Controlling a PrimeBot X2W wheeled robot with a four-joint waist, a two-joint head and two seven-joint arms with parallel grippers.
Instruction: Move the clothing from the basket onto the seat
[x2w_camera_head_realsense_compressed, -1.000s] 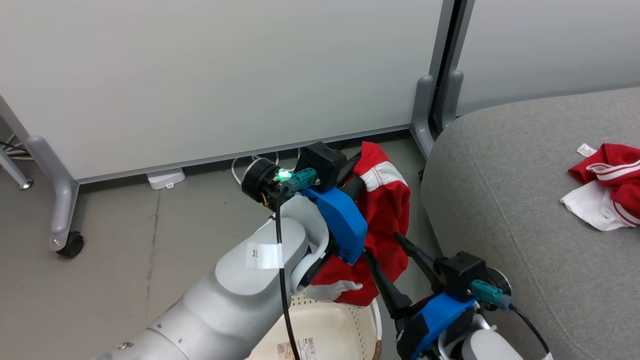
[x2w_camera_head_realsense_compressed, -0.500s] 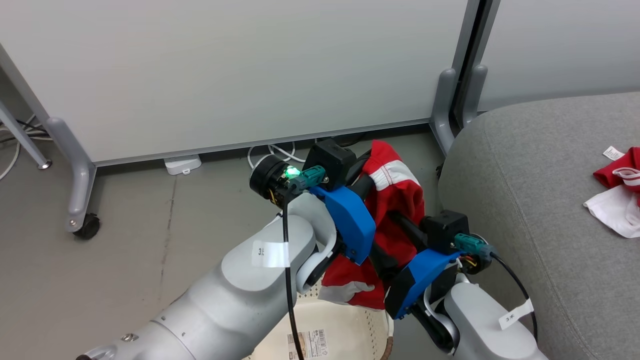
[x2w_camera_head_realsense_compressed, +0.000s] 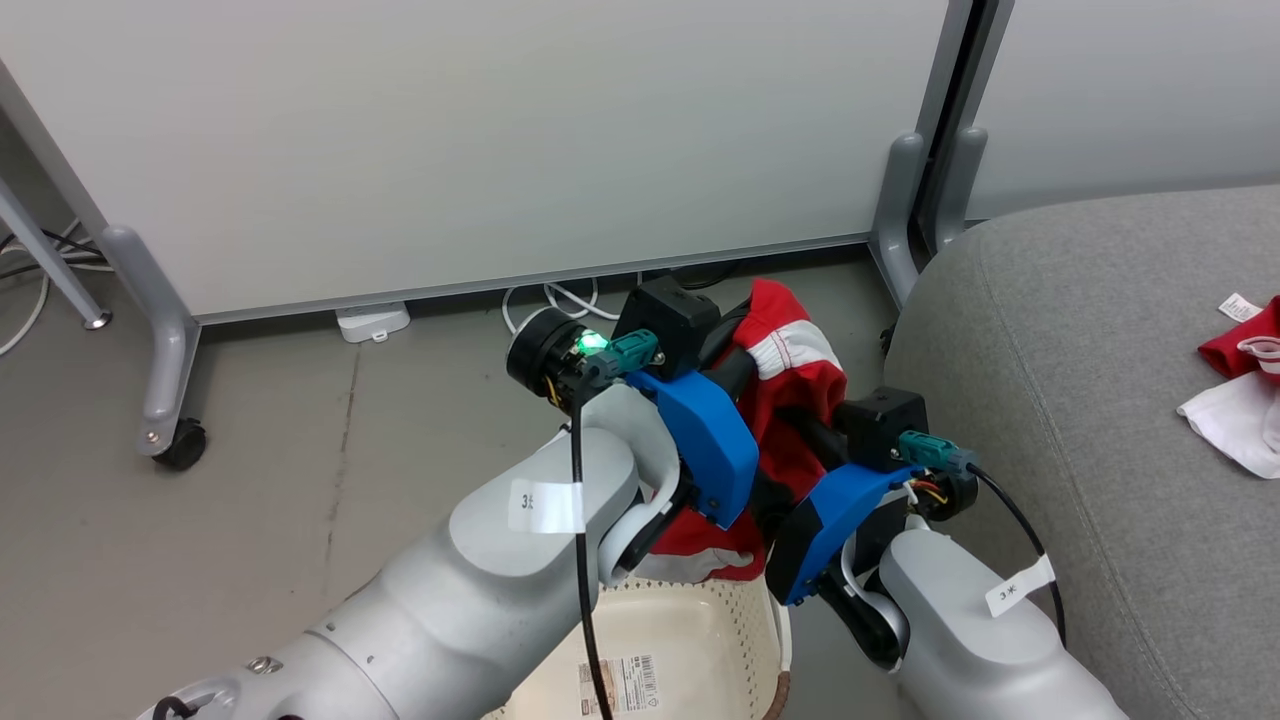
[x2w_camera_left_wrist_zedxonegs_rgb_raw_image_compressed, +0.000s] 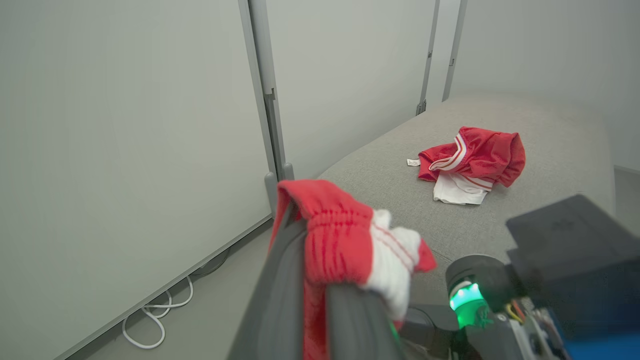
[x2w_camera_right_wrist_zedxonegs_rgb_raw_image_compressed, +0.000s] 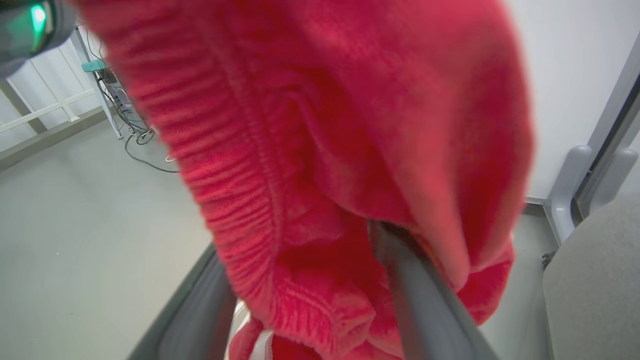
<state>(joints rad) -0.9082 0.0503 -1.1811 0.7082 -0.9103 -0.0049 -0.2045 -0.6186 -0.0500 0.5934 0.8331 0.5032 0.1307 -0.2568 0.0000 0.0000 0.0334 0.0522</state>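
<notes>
Grey seat (x2w_camera_head_realsense_compressed: 1050, 330) beside basket (x2w_camera_head_realsense_compressed: 745, 610) — left gripper (x2w_camera_left_wrist_zedxonegs_rgb_raw_image_compressed: 305, 240) clamps red garment (x2w_camera_head_realsense_compressed: 795, 400) with white striped panel; right gripper (x2w_camera_right_wrist_zedxonegs_rgb_raw_image_compressed: 300, 240) spread wide around its folds.

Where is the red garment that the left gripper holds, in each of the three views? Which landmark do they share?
Head view: held red garment at centre, above the basket.
Left wrist view: garment at lower centre, draped on the left gripper.
Right wrist view: garment close up, top and centre, between the right gripper fingers.
Shared landmark: grey sofa, toward the right in every view.
</notes>
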